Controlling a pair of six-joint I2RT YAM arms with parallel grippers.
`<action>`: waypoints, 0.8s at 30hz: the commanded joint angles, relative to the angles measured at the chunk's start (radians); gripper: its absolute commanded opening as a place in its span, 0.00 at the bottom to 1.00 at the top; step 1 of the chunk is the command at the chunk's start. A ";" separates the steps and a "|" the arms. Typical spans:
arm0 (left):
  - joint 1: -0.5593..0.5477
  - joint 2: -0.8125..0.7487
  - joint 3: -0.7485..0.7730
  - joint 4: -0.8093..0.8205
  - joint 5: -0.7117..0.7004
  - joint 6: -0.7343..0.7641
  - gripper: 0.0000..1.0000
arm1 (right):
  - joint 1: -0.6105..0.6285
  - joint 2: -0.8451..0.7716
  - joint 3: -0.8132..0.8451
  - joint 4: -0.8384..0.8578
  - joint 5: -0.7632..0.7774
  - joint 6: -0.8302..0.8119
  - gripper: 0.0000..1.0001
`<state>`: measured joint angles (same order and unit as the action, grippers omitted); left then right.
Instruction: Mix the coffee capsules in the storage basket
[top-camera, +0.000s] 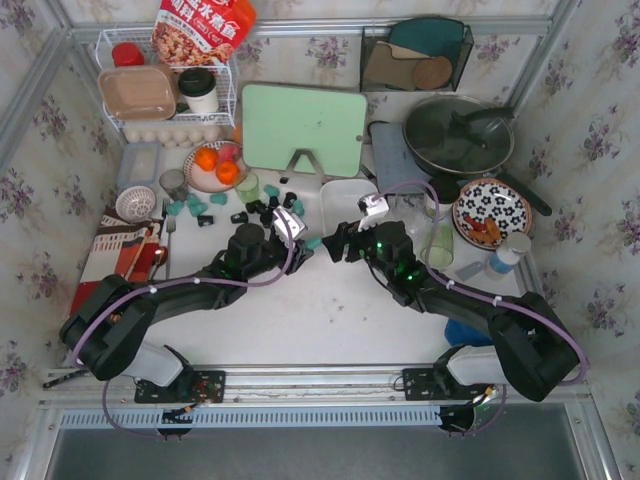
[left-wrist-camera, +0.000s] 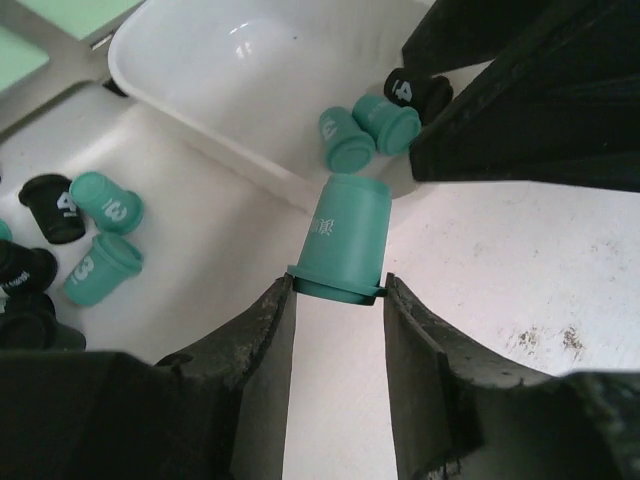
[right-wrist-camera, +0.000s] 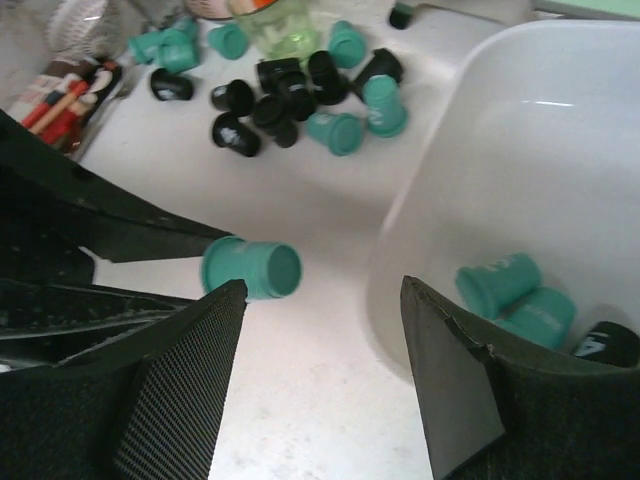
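Observation:
My left gripper (left-wrist-camera: 338, 290) is shut on the rim of a teal coffee capsule (left-wrist-camera: 345, 235), which is held just short of the near wall of the white storage basket (left-wrist-camera: 230, 70). In the right wrist view the same capsule (right-wrist-camera: 250, 267) hangs above the table. Two teal capsules (left-wrist-camera: 347, 138) and a black one (left-wrist-camera: 415, 92) lie inside the basket. Several loose black and teal capsules (right-wrist-camera: 290, 90) lie on the table to the basket's left (top-camera: 265, 205). My right gripper (right-wrist-camera: 320, 290) stands open and holds nothing, beside the basket's (right-wrist-camera: 540, 150) near-left wall, facing the left gripper (top-camera: 305, 243).
A green cutting board (top-camera: 303, 128) stands behind the basket. A plate of oranges (top-camera: 215, 165) and a green glass (top-camera: 246, 186) sit by the loose capsules. A pan (top-camera: 458, 135), a patterned plate (top-camera: 490, 208) and a bottle (top-camera: 508, 255) are on the right. A wire rack (top-camera: 165, 90) is at the back left.

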<state>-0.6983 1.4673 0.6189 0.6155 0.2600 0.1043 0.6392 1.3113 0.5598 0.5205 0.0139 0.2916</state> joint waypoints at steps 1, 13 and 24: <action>-0.023 -0.010 -0.031 0.155 0.001 0.087 0.40 | -0.001 -0.011 -0.014 0.099 -0.151 0.045 0.70; -0.063 -0.034 -0.053 0.215 0.018 0.099 0.40 | -0.001 -0.045 -0.046 0.194 -0.275 0.111 0.70; -0.063 -0.108 -0.068 0.220 0.049 0.088 0.40 | -0.015 -0.096 -0.057 0.164 -0.206 0.154 0.66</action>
<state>-0.7601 1.3697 0.5510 0.7906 0.2684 0.1986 0.6273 1.2186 0.5068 0.6456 -0.1604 0.4164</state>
